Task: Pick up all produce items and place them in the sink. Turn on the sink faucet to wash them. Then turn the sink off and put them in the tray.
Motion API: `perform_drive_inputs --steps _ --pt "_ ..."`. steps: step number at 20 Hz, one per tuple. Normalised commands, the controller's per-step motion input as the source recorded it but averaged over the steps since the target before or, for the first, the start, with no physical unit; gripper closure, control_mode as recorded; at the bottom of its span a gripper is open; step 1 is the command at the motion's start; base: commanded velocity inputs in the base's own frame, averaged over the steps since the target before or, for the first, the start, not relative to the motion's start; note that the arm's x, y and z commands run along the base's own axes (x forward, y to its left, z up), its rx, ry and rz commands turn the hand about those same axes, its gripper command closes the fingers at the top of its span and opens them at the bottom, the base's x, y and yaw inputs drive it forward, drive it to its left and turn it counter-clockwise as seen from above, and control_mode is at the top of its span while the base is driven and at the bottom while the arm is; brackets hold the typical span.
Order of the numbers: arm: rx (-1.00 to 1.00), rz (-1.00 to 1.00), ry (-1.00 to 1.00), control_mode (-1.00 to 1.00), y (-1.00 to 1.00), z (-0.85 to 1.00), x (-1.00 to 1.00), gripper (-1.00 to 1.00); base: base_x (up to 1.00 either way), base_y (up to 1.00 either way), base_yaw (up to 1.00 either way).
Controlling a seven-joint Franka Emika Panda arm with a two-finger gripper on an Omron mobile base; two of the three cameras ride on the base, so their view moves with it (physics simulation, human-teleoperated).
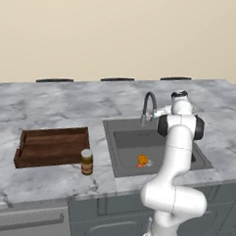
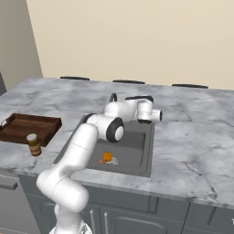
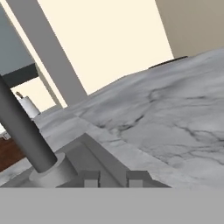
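Grey marble counter (image 1: 51, 111) under a cream wall. Near to far: the faucet (image 3: 22, 131), its base at about eight o'clock from the gripper (image 3: 114, 178), jaws narrowed on nothing – then fruit and carrot, together in the sink. Tray (image 1: 52, 146) sits well off at nine o'clock.

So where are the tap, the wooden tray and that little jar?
Faucet (image 1: 150, 98): left base view, top of its arched spout.
Tray (image 1: 51, 158): left base view, its front wall.
Jar (image 1: 86, 163): left base view, its brown body.
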Motion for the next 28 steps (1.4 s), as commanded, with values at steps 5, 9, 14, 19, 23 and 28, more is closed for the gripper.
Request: perform_drive_inputs --steps 5,9,14,19,23,28 --pt "0.00 0.07 0.00 -1.00 0.58 0.00 0.00 1.00 0.00 0.00 0.00" --pt "0.00 0.05 0.00 -1.00 0.49 -0.01 -0.02 -1.00 0.00 0.00 0.00" --pt "0.00 0.02 0.00 -1.00 0.07 0.00 0.00 -1.00 0.00 0.00 0.00" --pt "0.02 0.00 0.00 -1.00 -0.05 0.01 0.00 -1.00 0.00 0.00 0.00" --pt "0.02 0.00 0.00 -1.00 -0.18 0.08 0.00 -1.00 0.00 0.00 0.00" --pt "0.01 0.00 0.00 -1.00 -0.22 0.21 0.00 -1.00 0.00 0.00 0.00"
